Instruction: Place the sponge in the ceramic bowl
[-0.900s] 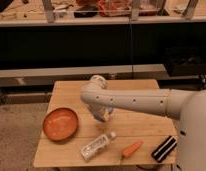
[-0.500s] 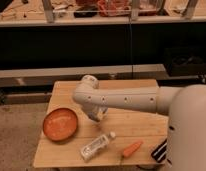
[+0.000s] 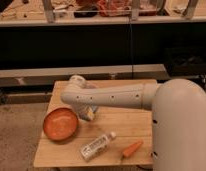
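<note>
The ceramic bowl [image 3: 60, 124] is orange-brown, round and shallow, and sits empty at the left of the wooden table [image 3: 121, 125]. My white arm reaches in from the right across the table. The gripper [image 3: 89, 113] hangs at its end, just right of the bowl's rim and slightly above the tabletop. It is shut on the sponge [image 3: 90, 115], a small pad showing blue with a pale yellowish side below the wrist. The arm hides most of the fingers.
A clear plastic bottle [image 3: 97, 146] lies on its side near the table's front edge. An orange carrot [image 3: 132, 148] lies to its right. A dark shelf unit [image 3: 96, 45] stands behind the table, and my large white body fills the right side.
The arm has swung left with the sponge in the gripper, from the table's middle to just beside the bowl's right rim. The bowl, bottle and carrot have not moved.
</note>
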`<state>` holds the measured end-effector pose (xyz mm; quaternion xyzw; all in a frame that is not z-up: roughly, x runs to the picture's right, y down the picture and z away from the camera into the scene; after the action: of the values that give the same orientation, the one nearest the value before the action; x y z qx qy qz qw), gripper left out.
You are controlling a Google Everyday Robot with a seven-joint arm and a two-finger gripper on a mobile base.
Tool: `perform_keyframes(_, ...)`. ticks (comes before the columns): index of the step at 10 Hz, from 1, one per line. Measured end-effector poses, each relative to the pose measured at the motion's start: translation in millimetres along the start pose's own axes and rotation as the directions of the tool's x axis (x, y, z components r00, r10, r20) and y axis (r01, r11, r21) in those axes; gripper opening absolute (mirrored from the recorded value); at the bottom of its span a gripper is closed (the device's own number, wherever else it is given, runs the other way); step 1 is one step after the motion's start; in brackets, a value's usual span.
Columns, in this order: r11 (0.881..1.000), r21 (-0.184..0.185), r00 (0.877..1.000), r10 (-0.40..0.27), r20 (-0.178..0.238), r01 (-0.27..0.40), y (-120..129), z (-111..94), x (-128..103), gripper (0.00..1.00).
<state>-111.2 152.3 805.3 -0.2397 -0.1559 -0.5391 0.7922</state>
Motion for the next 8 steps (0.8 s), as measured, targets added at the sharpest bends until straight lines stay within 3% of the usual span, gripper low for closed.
perform_keyframes(8,0.998,0.030,0.998,-0.056,0.018,0.056,-48,-2,-18,0.00)
